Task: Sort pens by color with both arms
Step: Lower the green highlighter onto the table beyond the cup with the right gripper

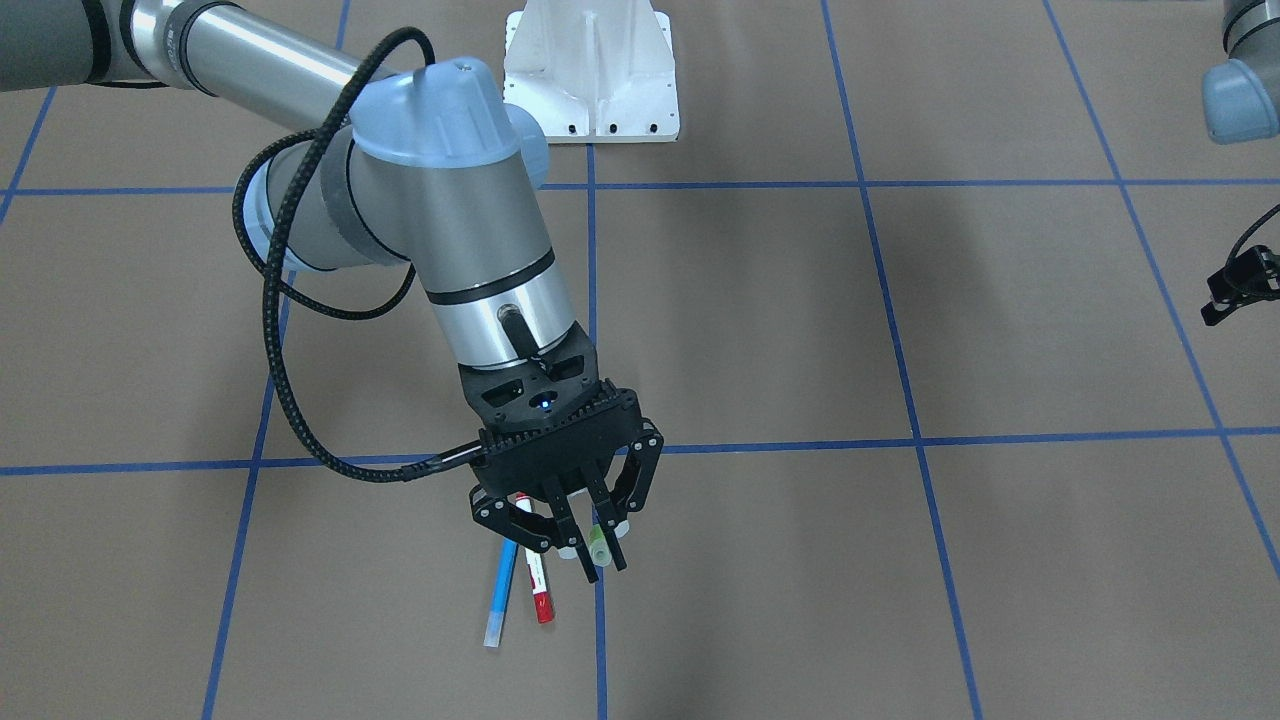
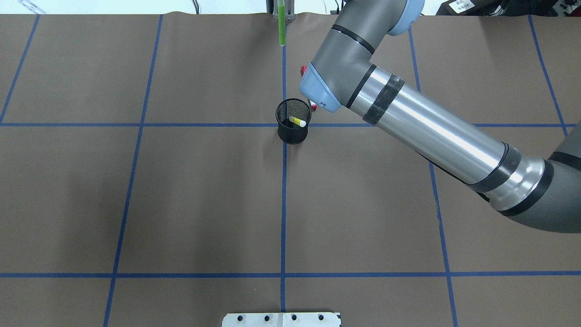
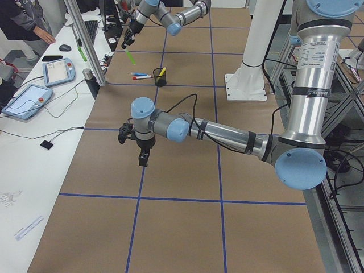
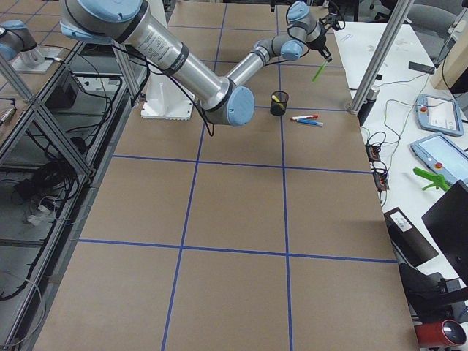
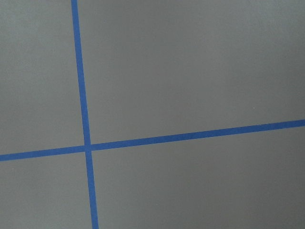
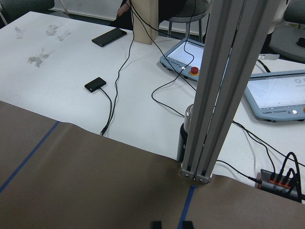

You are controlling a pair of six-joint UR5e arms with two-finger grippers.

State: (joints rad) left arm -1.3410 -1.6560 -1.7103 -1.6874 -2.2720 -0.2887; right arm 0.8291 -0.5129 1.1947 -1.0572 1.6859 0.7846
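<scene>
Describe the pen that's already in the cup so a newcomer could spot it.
On the brown table gridded with blue tape, a black mesh cup stands on a tape crossing. The yellow pen leans inside it, alone: the blue pen and red-ended white pen lie flat on the paper, and the green pen hangs in the right pincer.

the brown, blue-taped table (image 2: 181, 204) carries a black mesh cup (image 2: 293, 131), a blue pen (image 1: 500, 598) and a red-ended white pen (image 1: 536, 575)
</scene>
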